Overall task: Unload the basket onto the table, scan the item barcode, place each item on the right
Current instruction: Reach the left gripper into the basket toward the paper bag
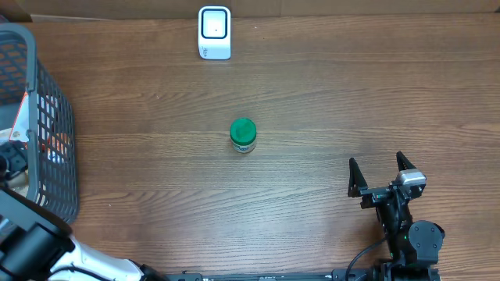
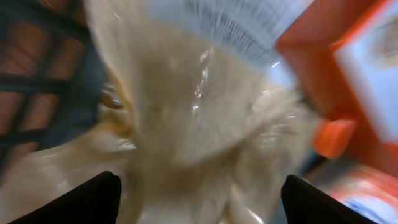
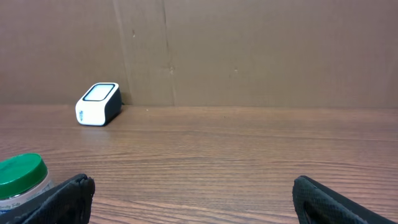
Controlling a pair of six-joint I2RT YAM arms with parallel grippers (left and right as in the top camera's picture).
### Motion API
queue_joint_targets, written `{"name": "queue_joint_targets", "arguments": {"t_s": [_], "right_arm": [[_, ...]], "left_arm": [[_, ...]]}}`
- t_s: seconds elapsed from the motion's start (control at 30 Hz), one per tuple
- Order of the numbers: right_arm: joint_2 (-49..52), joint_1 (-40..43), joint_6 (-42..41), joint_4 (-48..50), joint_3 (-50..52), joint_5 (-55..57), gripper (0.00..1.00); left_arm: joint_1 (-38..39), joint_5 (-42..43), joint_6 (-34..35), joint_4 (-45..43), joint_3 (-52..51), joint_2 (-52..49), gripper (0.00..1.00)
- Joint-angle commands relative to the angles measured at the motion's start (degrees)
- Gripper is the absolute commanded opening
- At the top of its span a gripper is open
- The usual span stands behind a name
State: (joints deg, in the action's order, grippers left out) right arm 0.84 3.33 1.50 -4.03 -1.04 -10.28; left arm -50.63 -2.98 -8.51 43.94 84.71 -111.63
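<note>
Resting at the near right of the table (image 1: 351, 94), the right gripper (image 1: 376, 160) has its fingers spread wide. The jar (image 1: 243, 134) stands upright, green lid on top, well apart from it, farther out and to its left, near the table's middle. Beyond the jar, at the far edge, sits the white scanner (image 1: 214, 33), window up. On the far left the left arm reaches into the basket (image 1: 55, 140). There the left gripper (image 2: 200, 199) is spread too, with a clear bag (image 2: 186, 112) of tan stuff filling the blurred view just ahead; contact cannot be told. An orange box (image 2: 348, 93) lies beside the bag.
</note>
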Motion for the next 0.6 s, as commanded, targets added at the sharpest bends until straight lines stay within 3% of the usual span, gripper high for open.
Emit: {"name": "queue_joint_targets", "arguments": {"t_s": [0.0, 0.17, 0.33, 0.57], "right_arm": [[-0.61, 0.22, -0.20, 0.31, 0.57, -0.28, 1.00], [-0.61, 0.22, -0.20, 0.28, 0.57, -0.28, 1.00], [-0.61, 0.22, -0.20, 0.28, 0.57, -0.28, 1.00], [-0.61, 0.22, -0.20, 0.28, 0.57, -0.28, 1.00]], "left_arm": [[-0.11, -2.49, 0.17, -0.72, 0.07, -3.87, 0.86], [-0.15, -3.17, 0.17, -1.09, 0.07, -8.26, 0.85], [-0.15, -3.13, 0.44, -1.05, 0.09, -9.57, 0.63], [-0.20, -3.13, 0.44, -0.17, 0.33, -9.33, 0.48]]}}
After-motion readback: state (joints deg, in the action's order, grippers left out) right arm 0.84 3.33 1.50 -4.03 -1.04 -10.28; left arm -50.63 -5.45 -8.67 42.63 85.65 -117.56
